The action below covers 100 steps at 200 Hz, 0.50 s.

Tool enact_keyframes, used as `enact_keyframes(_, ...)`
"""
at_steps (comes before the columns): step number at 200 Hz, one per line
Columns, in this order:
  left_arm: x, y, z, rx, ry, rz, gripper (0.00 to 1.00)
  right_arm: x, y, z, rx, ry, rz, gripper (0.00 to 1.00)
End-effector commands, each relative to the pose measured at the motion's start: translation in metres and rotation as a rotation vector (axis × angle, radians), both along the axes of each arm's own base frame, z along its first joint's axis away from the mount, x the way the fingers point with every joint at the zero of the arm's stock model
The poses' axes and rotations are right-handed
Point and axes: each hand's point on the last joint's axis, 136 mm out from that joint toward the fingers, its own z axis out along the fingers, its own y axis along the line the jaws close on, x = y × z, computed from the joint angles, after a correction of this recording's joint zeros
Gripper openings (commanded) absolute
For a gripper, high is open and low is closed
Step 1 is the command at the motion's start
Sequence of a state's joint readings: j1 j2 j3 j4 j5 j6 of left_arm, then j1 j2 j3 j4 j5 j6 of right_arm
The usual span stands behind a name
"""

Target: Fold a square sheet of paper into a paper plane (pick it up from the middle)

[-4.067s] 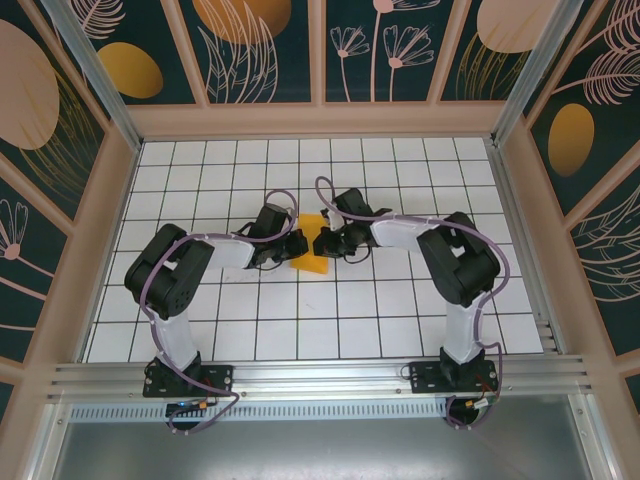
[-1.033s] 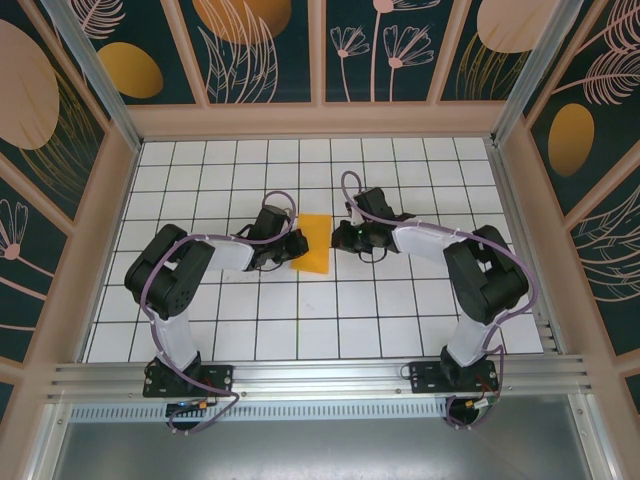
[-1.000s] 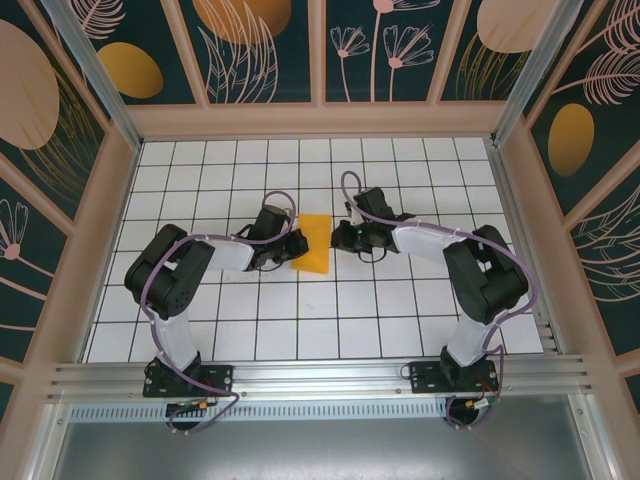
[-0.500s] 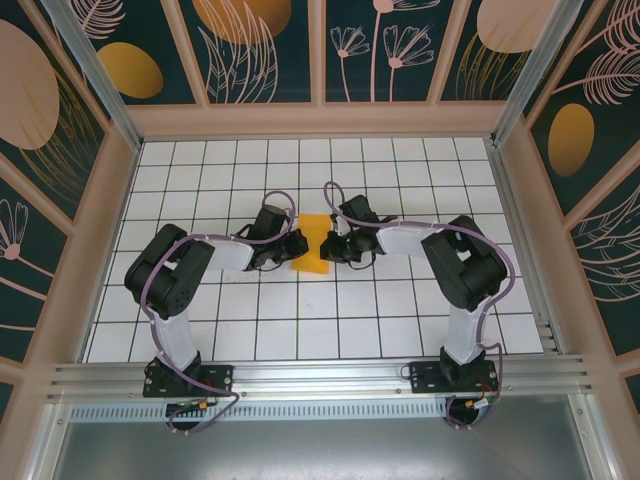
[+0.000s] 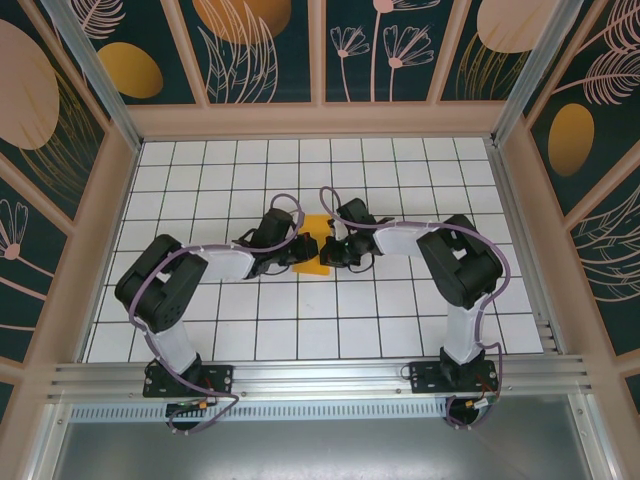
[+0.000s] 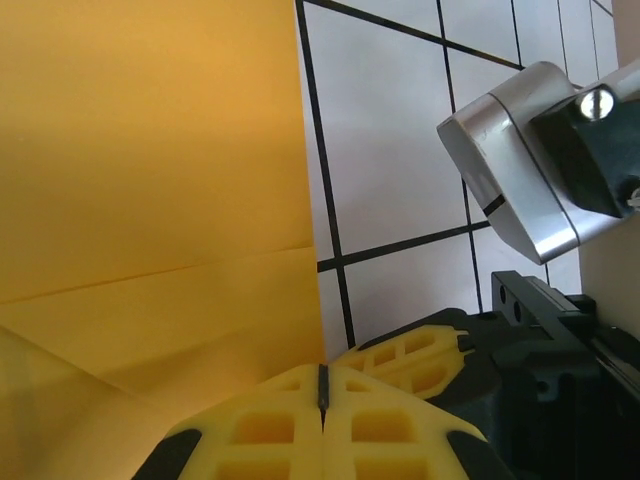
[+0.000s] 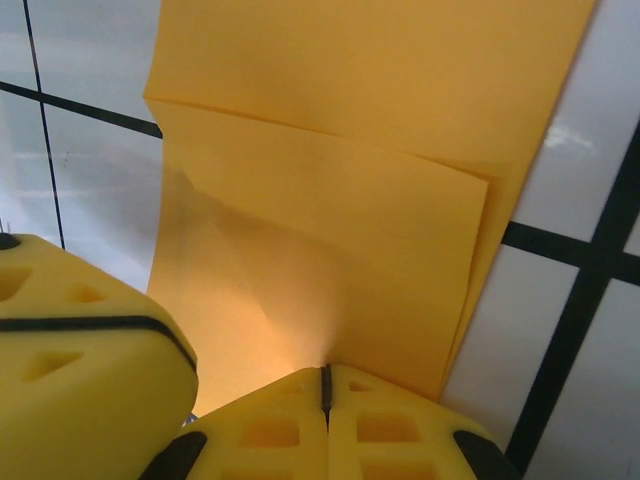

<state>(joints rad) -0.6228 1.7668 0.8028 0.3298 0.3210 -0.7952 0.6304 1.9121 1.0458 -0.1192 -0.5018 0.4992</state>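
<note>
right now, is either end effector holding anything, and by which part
Nothing looks gripped: the left end effector and right end effector are both shut finger on finger, tips at the folded square sheet of paper, none of it between them.

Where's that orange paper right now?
Seen from above, the square sheet of paper lies near the middle of the tiled table, with the left gripper at its left edge and the right gripper at its right edge.

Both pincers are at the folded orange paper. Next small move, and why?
Probably slide the shut left pincer along the folded flap to flatten it while the shut right pincer steadies the paper: the flap looks slightly raised, casting shadow.
</note>
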Motion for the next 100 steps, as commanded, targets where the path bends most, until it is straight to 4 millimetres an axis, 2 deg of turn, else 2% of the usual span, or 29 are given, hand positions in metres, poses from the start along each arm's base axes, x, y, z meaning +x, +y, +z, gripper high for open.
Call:
enact_keyframes(1,-0.009,0.005,-0.019,0.034,0.06,0.024,0.04,-0.008,-0.012,-0.023,-0.093,0.039,-0.002,0.04)
enact_keyframes(37,-0.008,0.011,-0.034,0.069,0.098,0.06,0.0,-0.009,-0.015,-0.025,-0.104,0.042,-0.007,0.02)
enact_keyframes(100,-0.008,0.01,-0.043,0.07,0.121,0.068,0.0,-0.01,-0.016,-0.026,-0.103,0.047,-0.013,0.02)
